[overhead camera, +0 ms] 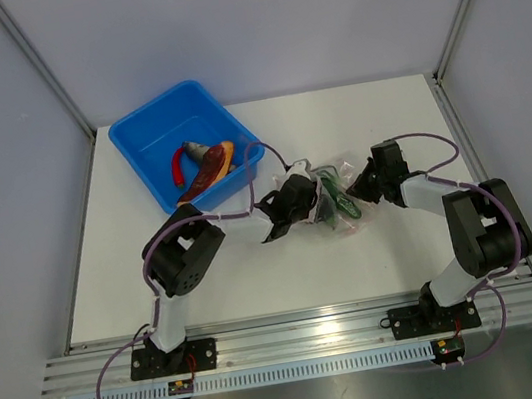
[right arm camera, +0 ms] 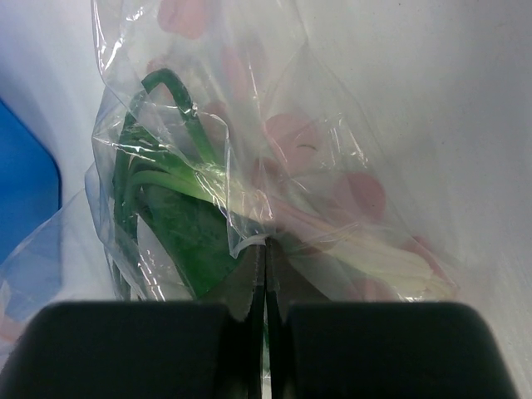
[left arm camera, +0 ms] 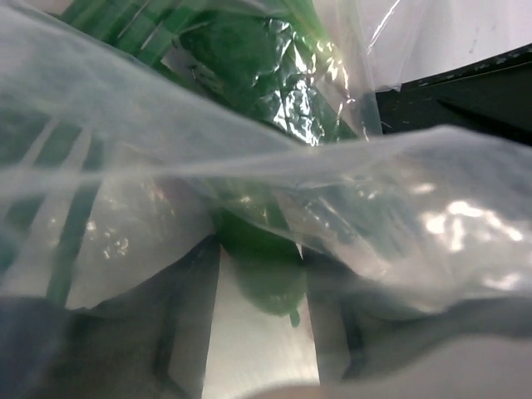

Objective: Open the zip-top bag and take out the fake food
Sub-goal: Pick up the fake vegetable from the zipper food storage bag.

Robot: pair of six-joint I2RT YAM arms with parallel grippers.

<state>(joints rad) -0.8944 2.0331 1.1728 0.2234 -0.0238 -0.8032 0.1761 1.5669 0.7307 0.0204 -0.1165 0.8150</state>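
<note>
The zip-top bag (overhead camera: 336, 180) lies crumpled mid-table between my two grippers, with green fake food (overhead camera: 332, 205) still inside. My left gripper (overhead camera: 307, 199) is pushed into the bag from the left. In the left wrist view its fingers (left arm camera: 187, 316) are part open around a green toy piece (left arm camera: 266, 278), and bag film (left arm camera: 125, 166) drapes over them. My right gripper (overhead camera: 361, 184) is shut on the bag's right side. In the right wrist view it (right arm camera: 266, 246) pinches a fold of the clear film (right arm camera: 291, 125), and a toy spring onion shows through.
A blue tub (overhead camera: 157, 101) stands at the back left, holding a red chili (overhead camera: 178, 165), a grey-brown fish (overhead camera: 200, 150) and an orange piece (overhead camera: 213, 172). Its corner shows in the right wrist view (right arm camera: 25, 191). Frame posts stand at the table's back corners.
</note>
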